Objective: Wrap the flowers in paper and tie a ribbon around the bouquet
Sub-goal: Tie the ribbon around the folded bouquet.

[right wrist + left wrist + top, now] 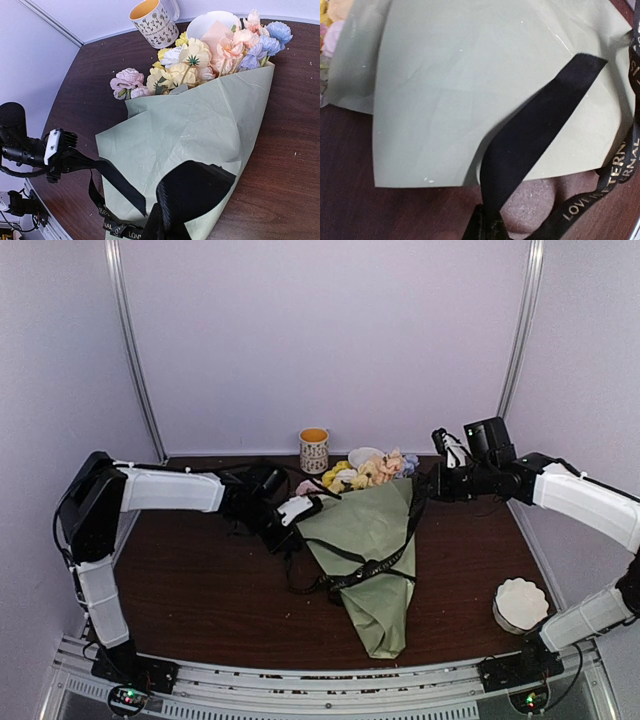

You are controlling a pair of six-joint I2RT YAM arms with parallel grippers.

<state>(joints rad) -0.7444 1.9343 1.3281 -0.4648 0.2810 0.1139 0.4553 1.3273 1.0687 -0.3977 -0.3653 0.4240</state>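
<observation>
The flowers (365,472) lie wrapped in the sage-green paper (375,540), a cone pointing toward the near edge. Across its middle runs the black ribbon (365,565) with pale lettering. My left gripper (290,520) sits at the cone's left edge, shut on one ribbon end. In the left wrist view that end (540,125) rises from the jaws over the paper (445,90). Right of the blooms, my right gripper (425,485) is shut on the other ribbon end (195,192), which fans out from its jaws. The right wrist view also shows the flowers (200,55).
A patterned mug (314,450) stands at the back behind the blooms, with a white round dish (363,455) beside it. A white scalloped stack (520,604) sits at the near right. The left gripper (55,150) shows at the left of the right wrist view.
</observation>
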